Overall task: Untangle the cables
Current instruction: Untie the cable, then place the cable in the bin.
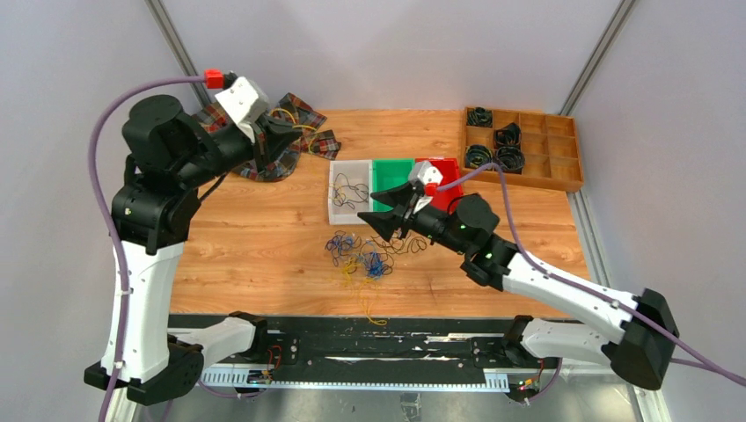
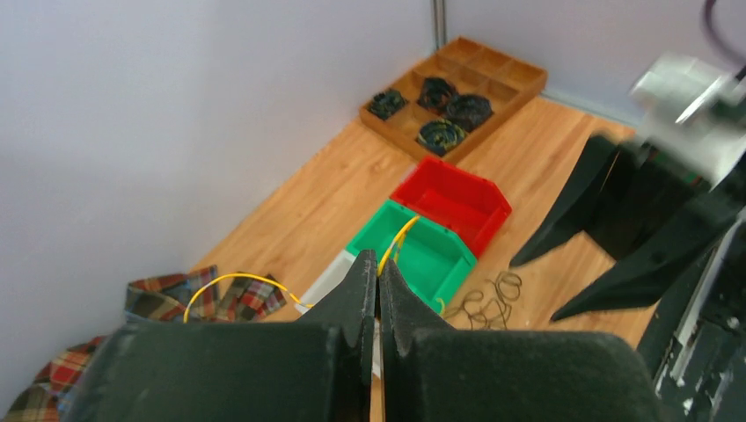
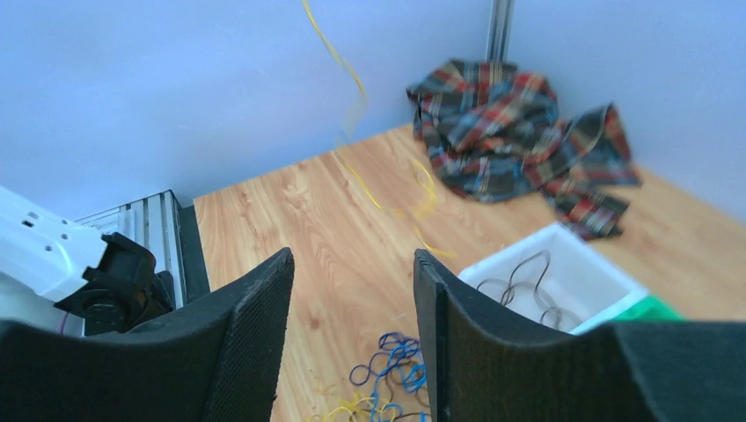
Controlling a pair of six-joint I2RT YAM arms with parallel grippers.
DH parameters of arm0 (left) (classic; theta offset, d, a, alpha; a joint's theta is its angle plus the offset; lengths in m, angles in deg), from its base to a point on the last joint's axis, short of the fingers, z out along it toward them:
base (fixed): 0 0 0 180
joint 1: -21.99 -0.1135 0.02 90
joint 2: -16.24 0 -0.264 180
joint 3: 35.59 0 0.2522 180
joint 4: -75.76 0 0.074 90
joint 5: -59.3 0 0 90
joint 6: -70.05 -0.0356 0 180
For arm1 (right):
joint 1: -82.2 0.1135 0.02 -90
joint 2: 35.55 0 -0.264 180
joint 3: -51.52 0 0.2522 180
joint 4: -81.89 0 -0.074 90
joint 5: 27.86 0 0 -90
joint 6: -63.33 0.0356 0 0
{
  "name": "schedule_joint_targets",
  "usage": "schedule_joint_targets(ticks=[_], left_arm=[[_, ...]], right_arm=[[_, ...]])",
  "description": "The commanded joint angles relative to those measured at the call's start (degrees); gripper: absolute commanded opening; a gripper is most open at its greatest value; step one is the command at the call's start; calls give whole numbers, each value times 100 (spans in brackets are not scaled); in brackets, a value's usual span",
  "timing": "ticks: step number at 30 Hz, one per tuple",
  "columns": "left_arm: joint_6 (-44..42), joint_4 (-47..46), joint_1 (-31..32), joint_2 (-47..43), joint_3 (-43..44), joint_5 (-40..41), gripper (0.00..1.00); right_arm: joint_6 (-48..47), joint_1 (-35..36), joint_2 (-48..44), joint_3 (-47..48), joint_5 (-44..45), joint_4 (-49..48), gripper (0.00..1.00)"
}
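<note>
Three bins (image 1: pixel 393 169) at centre, the white bin (image 1: pixel 332 207) holding black loops (image 1: pixel 352 192), plaid cloth (image 1: pixel 318 142) upper left; left gripper (image 2: pixel 378 268) clamps a yellow cable (image 2: pixel 400 236), right gripper (image 3: pixel 352 264) parted.

Bright even light, soft shadows on the counter (image 1: pixel 264 255); my right gripper looks blurry up close.

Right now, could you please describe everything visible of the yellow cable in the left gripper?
The yellow cable is one hair-thin, flexible strand. The shut left gripper pinches it partway along, raised over the plaid cloth. From there it droops in loose curves above the wooden table; its end is too fine to trace.
</note>
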Motion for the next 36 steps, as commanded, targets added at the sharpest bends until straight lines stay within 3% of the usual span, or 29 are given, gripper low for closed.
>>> schedule_joint_targets(ticks=[1,6,10,17,36], left_arm=[[-251,-54,41,-295,-539,-358,0],[-8,-56,41,-398,-1045,-565,1],[384,-99,51,-427,-1360,-747,1],[1258,-566,60,-574,-1870,-1130,1],[2463,-1158,54,-561,-2266,-1950,0]], right_arm=[[-822,-144,-484,619,-436,1317,54],[-800,-177,-381,1067,-964,1233,57],[-484,-175,103,1348,-1508,802,70],[81,-171,865,1531,-2065,-106,74],[-495,-97,1277,1625,-1193,-994,77]])
